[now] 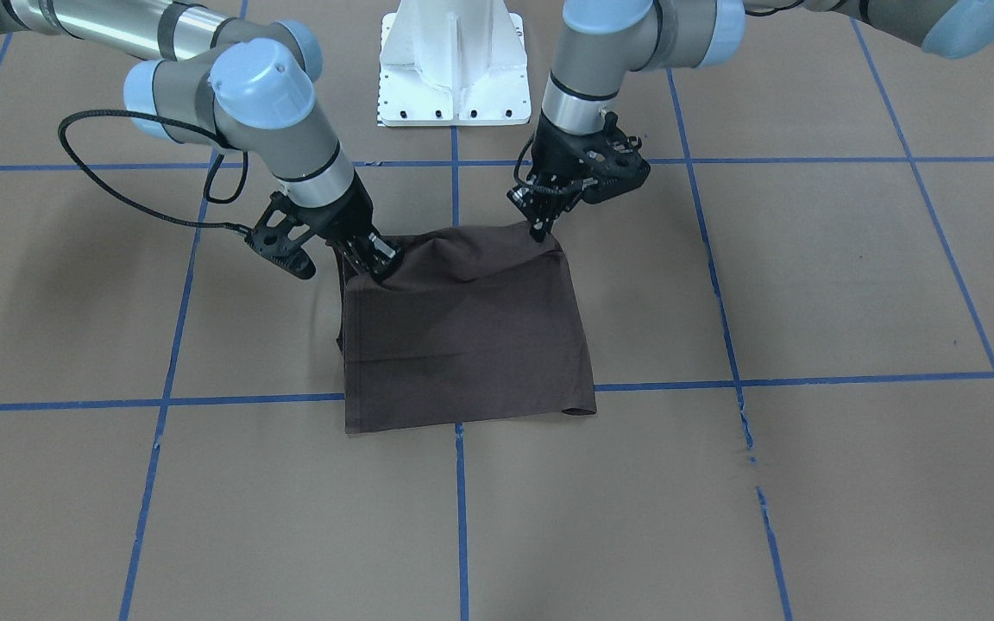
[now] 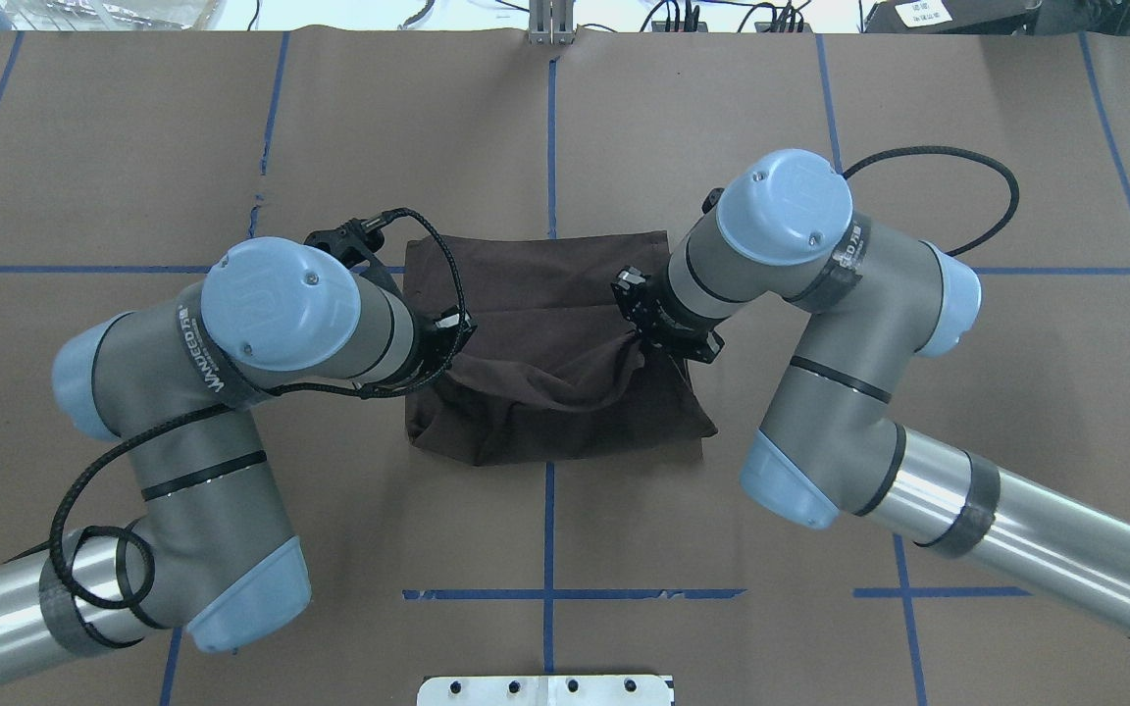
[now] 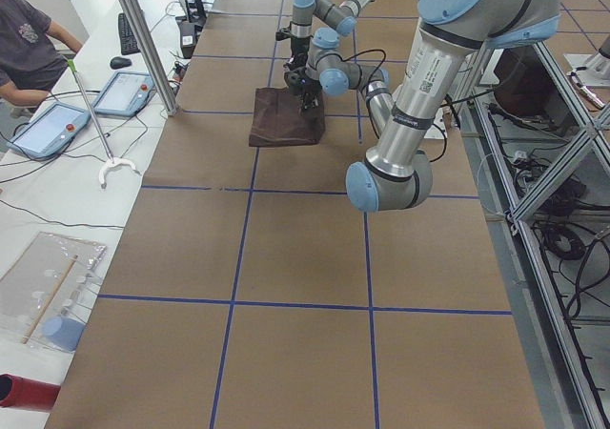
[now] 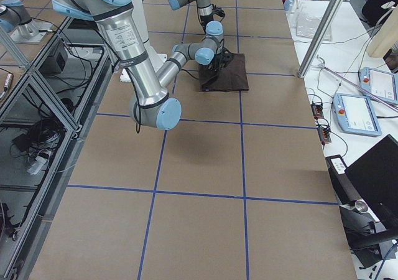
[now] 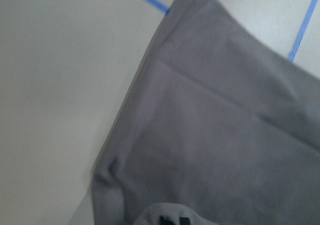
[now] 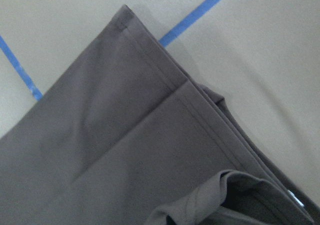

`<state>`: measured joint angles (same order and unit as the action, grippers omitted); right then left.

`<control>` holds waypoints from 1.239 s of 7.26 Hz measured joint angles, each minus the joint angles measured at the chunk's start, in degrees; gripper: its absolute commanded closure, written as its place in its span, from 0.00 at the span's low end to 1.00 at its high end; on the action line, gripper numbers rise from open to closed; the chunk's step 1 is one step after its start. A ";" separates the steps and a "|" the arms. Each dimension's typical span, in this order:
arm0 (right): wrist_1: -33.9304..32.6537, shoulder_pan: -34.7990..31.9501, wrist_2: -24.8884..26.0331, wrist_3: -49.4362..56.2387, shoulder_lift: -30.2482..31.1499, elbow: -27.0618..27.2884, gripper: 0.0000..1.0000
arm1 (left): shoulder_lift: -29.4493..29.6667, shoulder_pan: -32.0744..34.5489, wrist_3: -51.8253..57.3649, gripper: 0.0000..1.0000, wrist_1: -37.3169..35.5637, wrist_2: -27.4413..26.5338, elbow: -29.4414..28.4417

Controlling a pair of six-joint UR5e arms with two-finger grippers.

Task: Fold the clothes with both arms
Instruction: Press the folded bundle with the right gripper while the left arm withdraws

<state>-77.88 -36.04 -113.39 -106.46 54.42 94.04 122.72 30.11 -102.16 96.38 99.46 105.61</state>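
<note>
Paper-covered table (image 1: 808, 285) | left gripper (image 1: 540, 229) pinching T-shirt (image 1: 462, 336) | right gripper (image 1: 381, 267) pinching T-shirt

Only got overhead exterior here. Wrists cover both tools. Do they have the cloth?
Observer: Front-facing view shows the left tool closed on a robot-side corner of the dark brown garment.
Operator: Other one?
Observer: The right tool is closed on the other robot-side corner. The edge hangs slack between them.
Operator: Layers underneath tidy?
Observer: Right wrist view shows two stitched hems lying flat and parallel, one stepped back from the other.
</note>
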 measured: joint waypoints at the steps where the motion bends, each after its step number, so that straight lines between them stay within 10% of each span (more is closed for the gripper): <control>1: 0.08 -1.61 -0.34 0.15 -3.76 -5.53 1.00 | 1.18 2.01 1.38 1.00 1.44 0.44 -2.82; 2: 1.47 -3.20 -0.63 0.28 -7.20 -11.40 1.00 | 3.49 4.12 2.71 1.00 2.68 0.66 -6.71; 3: 5.27 -4.81 -1.38 0.36 -9.41 -17.38 0.17 | 6.27 5.88 3.47 0.01 5.69 0.68 -12.31; 4: 9.40 -6.34 -2.49 1.17 -10.54 -22.67 0.00 | 8.59 7.30 4.59 0.00 11.49 0.42 -19.83; 9: 12.99 -13.16 -7.27 10.43 -11.84 -28.48 0.00 | 10.63 16.59 22.54 0.00 22.68 3.48 -34.08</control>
<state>-64.89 -49.20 -120.66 -96.02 42.58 65.56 133.35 46.69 -79.61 119.06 102.94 71.53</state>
